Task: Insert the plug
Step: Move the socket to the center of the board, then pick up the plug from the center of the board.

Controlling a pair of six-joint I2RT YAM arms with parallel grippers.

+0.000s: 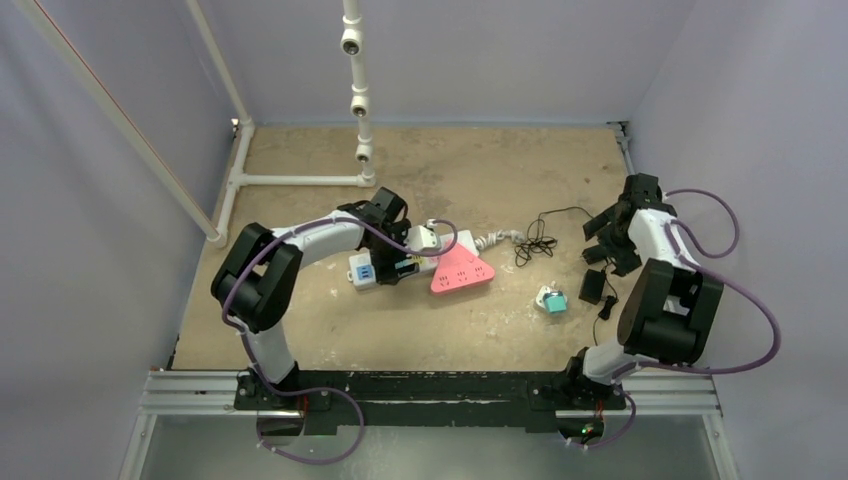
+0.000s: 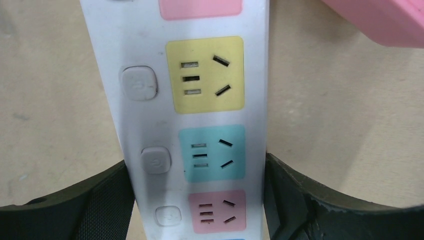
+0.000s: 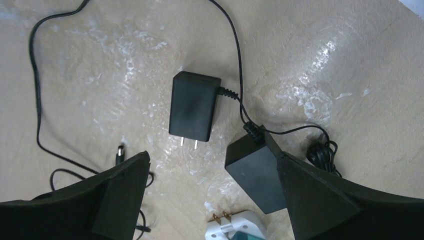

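On the left of the table, the left gripper has its two fingers pressed to the long edges of the white power strip, one on each side, so it grips the strip across its width. The strip lies flat with its sockets facing up. In the left wrist view a yellow socket panel, a blue one and a pink one run along it, each with a grey button beside it. Just to the right of the strip lies a pink power strip of triangular shape, touching or almost touching the white one. Further right, a loose coil of thin black cable rests on the table. On the right side, the right gripper hovers with its fingers spread wide and nothing between them. The black adapter lies flat just beyond the gap between the fingers, its two prongs pointing back toward the gripper, apart from both fingers. A second black adapter sits close against the inner side of the right-hand finger. A white and teal plug lies between the fingers at the near edge of the right wrist view. A small barrel connector lies near the left-hand finger.
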